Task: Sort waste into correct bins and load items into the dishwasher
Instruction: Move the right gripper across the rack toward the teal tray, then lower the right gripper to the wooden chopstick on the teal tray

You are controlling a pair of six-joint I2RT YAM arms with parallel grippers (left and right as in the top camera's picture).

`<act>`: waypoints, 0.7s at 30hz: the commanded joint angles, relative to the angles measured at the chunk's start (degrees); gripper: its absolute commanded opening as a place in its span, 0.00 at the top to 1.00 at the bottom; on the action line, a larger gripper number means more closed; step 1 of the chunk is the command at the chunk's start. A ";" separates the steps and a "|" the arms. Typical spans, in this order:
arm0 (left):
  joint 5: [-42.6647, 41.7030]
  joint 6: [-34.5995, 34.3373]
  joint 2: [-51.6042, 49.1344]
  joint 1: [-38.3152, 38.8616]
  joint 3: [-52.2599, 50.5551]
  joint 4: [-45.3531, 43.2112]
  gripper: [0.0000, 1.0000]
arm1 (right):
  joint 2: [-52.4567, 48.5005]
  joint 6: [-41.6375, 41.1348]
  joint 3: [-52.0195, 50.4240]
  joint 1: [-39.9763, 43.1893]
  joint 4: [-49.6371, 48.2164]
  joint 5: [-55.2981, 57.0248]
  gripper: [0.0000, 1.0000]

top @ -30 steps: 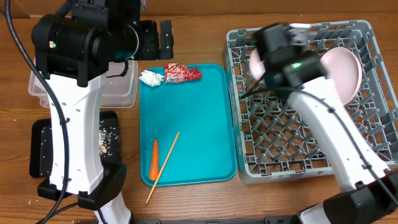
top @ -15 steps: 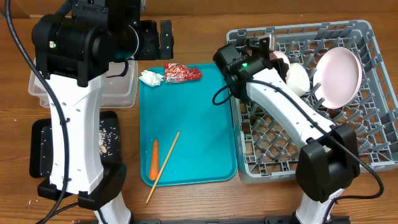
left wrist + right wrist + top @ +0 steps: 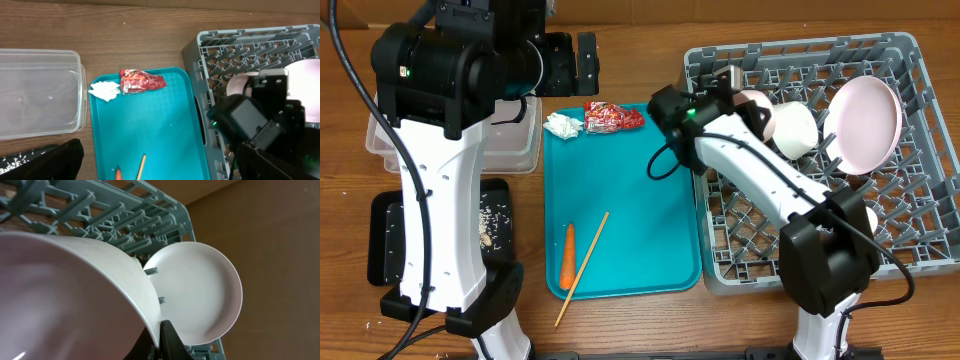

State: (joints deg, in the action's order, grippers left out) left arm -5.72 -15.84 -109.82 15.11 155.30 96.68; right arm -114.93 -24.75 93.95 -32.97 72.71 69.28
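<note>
Right arm has swung its elbow further left over the teal tray (image 3: 640, 200), and the right gripper (image 3: 161, 339) is pinched on the rim of one white bowl (image 3: 790, 125) at the dish rack (image 3: 920, 240), where one plate (image 3: 865, 120) already stands. Food scraps (image 3: 495, 212) lie in the black tray (image 3: 382, 245). Still on teal: one napkin (image 3: 562, 124), one wrapper (image 3: 612, 117), one carrot (image 3: 568, 254), one chopstick (image 3: 583, 267). Left gripper (image 3: 570, 58) hangs wide open, empty.
</note>
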 commanded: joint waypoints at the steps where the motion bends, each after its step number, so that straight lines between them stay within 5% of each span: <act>1: 0.61 1.51 0.33 -0.09 0.31 0.11 0.00 | -0.61 -0.28 0.26 -2.16 -0.09 -3.41 0.96; 10: 0.61 1.51 0.33 -0.09 0.31 0.11 0.00 | -0.59 5.55 0.28 -3.26 1.14 0.50 0.96; 17: 0.61 1.51 0.33 -0.09 0.31 0.11 0.00 | -0.59 10.36 0.28 -6.19 3.85 -21.79 0.87; 21: 0.59 1.51 0.33 -0.09 0.31 0.11 0.00 | -0.59 9.77 0.28 -7.87 4.52 -23.80 0.85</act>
State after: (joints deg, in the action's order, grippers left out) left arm -5.72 -15.84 -109.82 15.11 155.30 96.68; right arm -114.67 -16.03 94.13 -39.33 78.50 58.76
